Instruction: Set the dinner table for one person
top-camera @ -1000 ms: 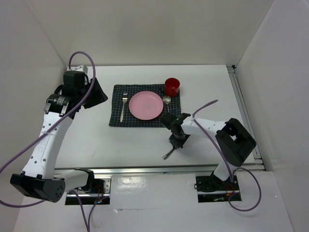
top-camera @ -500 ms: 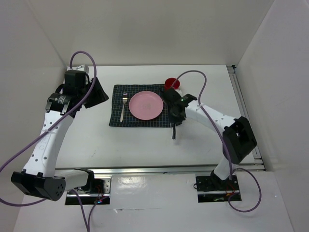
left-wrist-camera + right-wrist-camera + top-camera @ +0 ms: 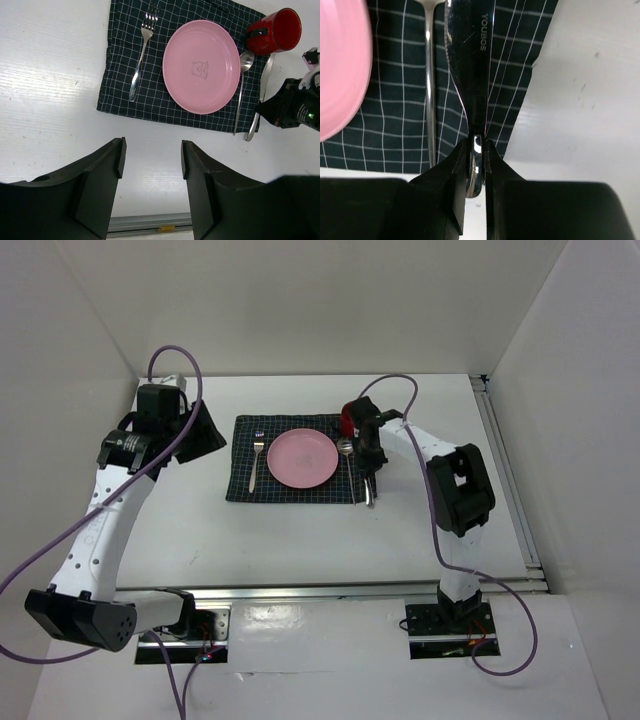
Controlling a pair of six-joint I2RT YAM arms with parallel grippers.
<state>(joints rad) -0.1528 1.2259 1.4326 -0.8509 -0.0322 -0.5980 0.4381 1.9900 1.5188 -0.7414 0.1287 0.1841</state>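
On the white dinner table (image 3: 280, 540) lies a navy checked placemat (image 3: 240, 485) with a pink plate (image 3: 302, 457), a fork (image 3: 256, 462) to the plate's left and a spoon (image 3: 347, 455) to its right. A red cup (image 3: 350, 418) stands at the mat's far right corner. My right gripper (image 3: 370, 468) is shut on a knife (image 3: 470, 55) near its handle end, and holds it low over the mat's right edge, beside the spoon (image 3: 430, 90). My left gripper (image 3: 152, 157) is open and empty, above bare table to the left of the mat (image 3: 120, 95).
Metal rails run along the table's right edge (image 3: 505, 470) and front edge (image 3: 300, 592). White walls enclose the left, back and right sides. The right arm's cable loops above the cup.
My right arm has carried the knife from the front middle of the table up to the placemat's right edge, beside the spoon. The left arm has barely moved.
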